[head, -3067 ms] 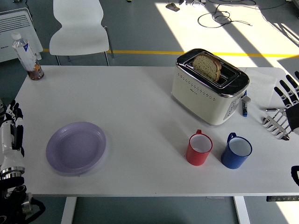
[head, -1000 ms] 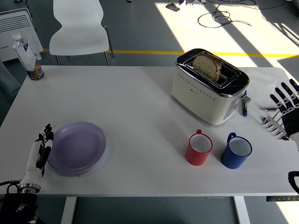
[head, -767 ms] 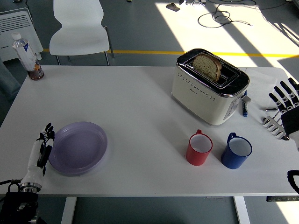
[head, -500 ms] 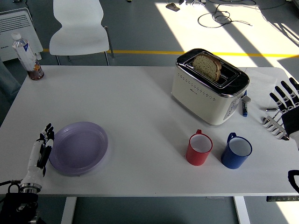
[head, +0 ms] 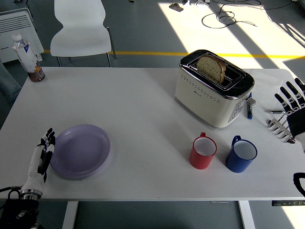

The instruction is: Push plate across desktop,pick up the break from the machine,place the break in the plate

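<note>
Head view: left hand (head: 41, 155), fingers straight and empty, touches the plate (head: 80, 151) rim; a glancing shove could spin it off the near edge.

A flat, round lilac plate (head: 80, 151) lies near the white table's (head: 138, 105) front left corner. The left hand (head: 40, 158), white-backed with black fingers held straight and together, stands on edge right against the plate's left rim. A cream toaster with a chrome top (head: 213, 88) sits toward the back right, a brown slice of bread (head: 211, 68) standing up out of its slot. In front of it, near the front edge, a red mug (head: 203, 152) and a blue mug (head: 241, 154) stand side by side, apart. The right hand (head: 293, 110), black fingers spread, hovers at the right edge.
</note>
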Robot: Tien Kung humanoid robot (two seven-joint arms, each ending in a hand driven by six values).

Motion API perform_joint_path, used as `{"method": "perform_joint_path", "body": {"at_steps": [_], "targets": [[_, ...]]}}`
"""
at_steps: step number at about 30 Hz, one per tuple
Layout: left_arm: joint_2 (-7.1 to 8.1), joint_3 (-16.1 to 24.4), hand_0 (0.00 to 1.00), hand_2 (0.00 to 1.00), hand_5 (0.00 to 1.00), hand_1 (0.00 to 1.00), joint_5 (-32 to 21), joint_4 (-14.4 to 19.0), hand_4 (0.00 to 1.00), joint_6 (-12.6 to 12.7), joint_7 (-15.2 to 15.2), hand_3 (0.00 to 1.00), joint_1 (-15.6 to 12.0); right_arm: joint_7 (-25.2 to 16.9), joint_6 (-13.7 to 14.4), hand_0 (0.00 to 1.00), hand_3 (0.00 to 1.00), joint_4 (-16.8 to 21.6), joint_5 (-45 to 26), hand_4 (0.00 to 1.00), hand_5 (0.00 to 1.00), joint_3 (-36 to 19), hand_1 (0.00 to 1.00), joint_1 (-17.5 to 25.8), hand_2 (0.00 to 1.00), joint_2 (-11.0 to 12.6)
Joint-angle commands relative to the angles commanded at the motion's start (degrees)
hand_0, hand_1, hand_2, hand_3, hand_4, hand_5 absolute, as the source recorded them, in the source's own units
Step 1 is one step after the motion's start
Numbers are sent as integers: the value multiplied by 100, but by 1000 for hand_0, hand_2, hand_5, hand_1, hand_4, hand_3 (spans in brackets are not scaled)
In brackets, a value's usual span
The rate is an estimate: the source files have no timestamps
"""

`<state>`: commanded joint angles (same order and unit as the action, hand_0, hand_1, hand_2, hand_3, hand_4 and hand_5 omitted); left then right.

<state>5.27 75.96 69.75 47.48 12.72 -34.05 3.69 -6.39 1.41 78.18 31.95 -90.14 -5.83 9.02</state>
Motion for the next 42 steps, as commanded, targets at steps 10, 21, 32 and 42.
{"method": "perform_joint_path", "body": {"at_steps": [10, 21, 32, 42], "targets": [[4, -106, 857, 998, 998, 928, -136, 41, 541, -54, -4, 998, 50, 0, 3, 775, 759, 0, 2, 528, 537, 9, 744, -40, 750, 0], [51, -304, 835, 998, 998, 909, -500, 180, 540, -178, 49, 998, 71, 0, 2, 775, 758, 1, 4, 527, 535, 16, 744, -91, 750, -5], [120, -517, 820, 998, 998, 898, -1190, 207, 539, -363, 97, 997, -46, -4, 6, 774, 757, -7, -4, 525, 535, 30, 744, -32, 748, 7], [186, -858, 795, 998, 998, 876, -1439, 328, 537, -464, 92, 985, -183, -9, 4, 773, 755, -19, -6, 522, 532, 59, 742, 47, 747, -1]]}}
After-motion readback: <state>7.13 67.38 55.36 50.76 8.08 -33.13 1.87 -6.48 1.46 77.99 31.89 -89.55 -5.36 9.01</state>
